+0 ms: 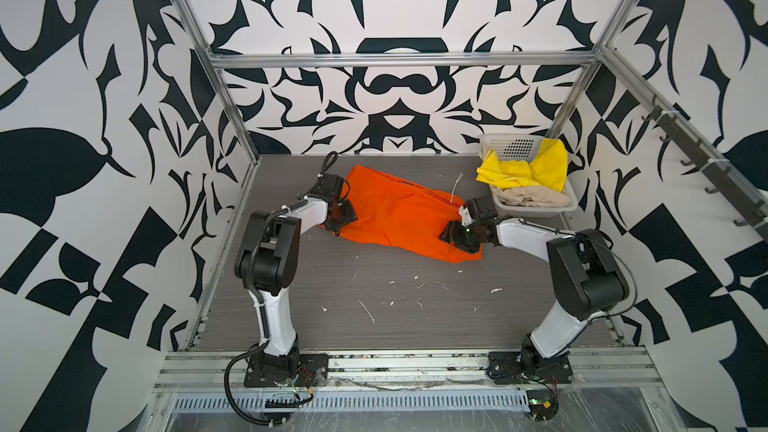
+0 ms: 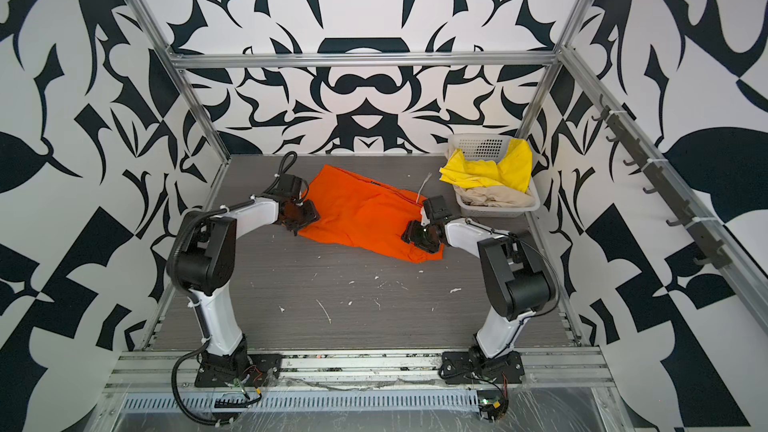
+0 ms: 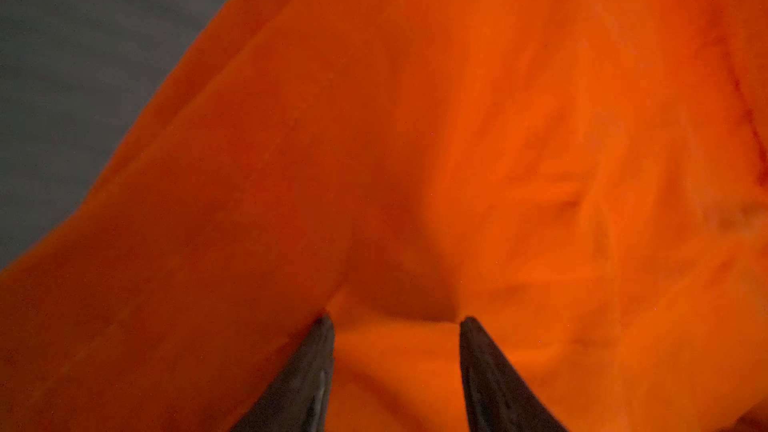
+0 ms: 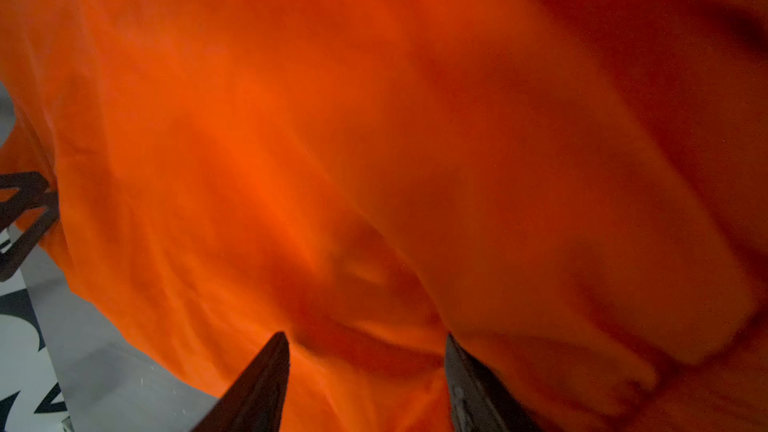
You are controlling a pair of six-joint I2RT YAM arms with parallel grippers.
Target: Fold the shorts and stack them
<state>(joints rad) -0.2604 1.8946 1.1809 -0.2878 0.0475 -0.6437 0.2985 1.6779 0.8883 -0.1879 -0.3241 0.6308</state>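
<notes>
The orange shorts (image 1: 399,209) lie spread on the grey, wood-grained worktop (image 1: 374,284), which is flecked with small white scraps. They are soft, matte cloth, mostly flat with shallow wrinkles and a low ridge across the middle, and their outline is a rough, slanted rectangle. In both top views the long axis runs diagonally from the far left corner to the near right corner, and a thin white cord (image 1: 457,184) pokes up from the far edge toward the right end. The left pincer (image 1: 343,218) sits on the near left edge of the cloth and the right pincer (image 1: 451,234) on the near right end. In the left wrist view the pincer (image 3: 395,320) stands partly open, its dark pointed fingers (image 3: 316,367) pressed into the shorts (image 3: 415,118) with a small pucker of cloth between them, not clamped. In the right wrist view the other pincer (image 4: 365,336) is likewise partly open, its fingers (image 4: 469,384) dug into blurred orange folds (image 4: 374,118) without closing on them. At the far right corner stands a white plastic basket (image 1: 515,145) with a perforated wall. Crumpled yellow shorts (image 1: 523,170) spill over its rim, and rumpled beige shorts (image 1: 528,197) lie beneath them inside the basket.
</notes>
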